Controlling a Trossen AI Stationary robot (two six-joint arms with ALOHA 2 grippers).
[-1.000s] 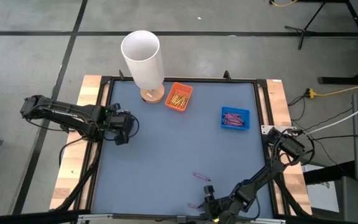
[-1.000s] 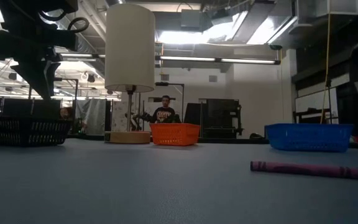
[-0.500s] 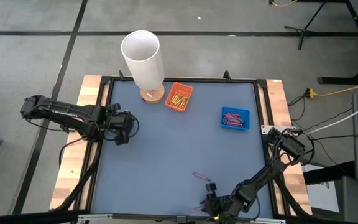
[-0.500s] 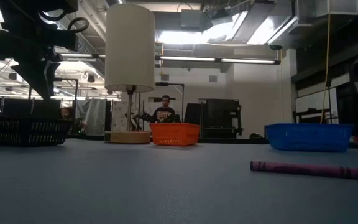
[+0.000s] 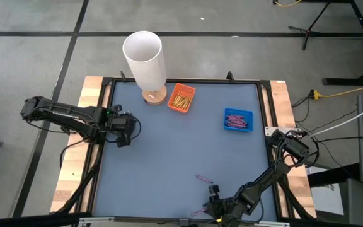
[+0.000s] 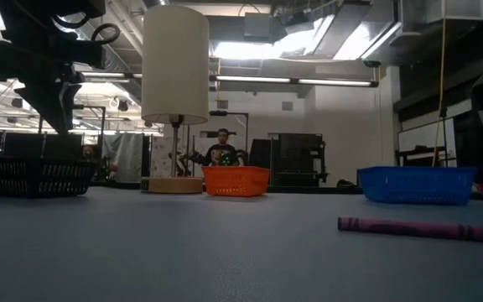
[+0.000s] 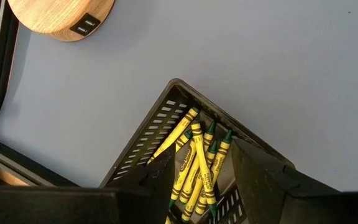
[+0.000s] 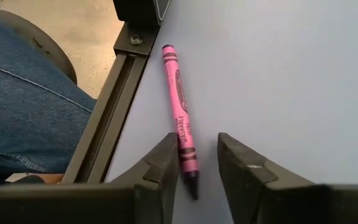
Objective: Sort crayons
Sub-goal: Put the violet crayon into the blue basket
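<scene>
A pink crayon [image 8: 178,99] lies flat on the grey table close to its near edge [image 5: 198,209]. My right gripper [image 8: 197,138] [image 5: 212,205] is open, with its fingers on either side of the crayon's pointed end. A second pink crayon [image 5: 205,179] [image 6: 409,227] lies flat a little farther in. My left gripper [image 7: 204,152] [image 5: 123,133] hangs open at the table's left, above a black basket [image 7: 148,137] holding yellow crayons [image 7: 194,168]. An orange tray [image 5: 181,98] holds yellow crayons and a blue tray [image 5: 238,120] holds pink ones. My right gripper comes in slanting down, its fingers along the pink crayon and on either side of its pointed end [image 8: 188,165]. One finger [image 8: 163,165] stands right beside that end; I cannot tell whether it touches. The crayon lies flat on the table.
A white cylinder on a round wooden base [image 5: 145,60] stands at the far edge, left of the orange tray. The table's black frame rail [image 8: 120,106] runs close beside the crayon. A person's leg in blue jeans [image 8: 23,106] is just beyond that rail.
My right gripper has tipped a little over the crayon at the near edge and has otherwise stayed in place. That crayon has shifted and turned a little; the other crayon and the trays lie as before.
</scene>
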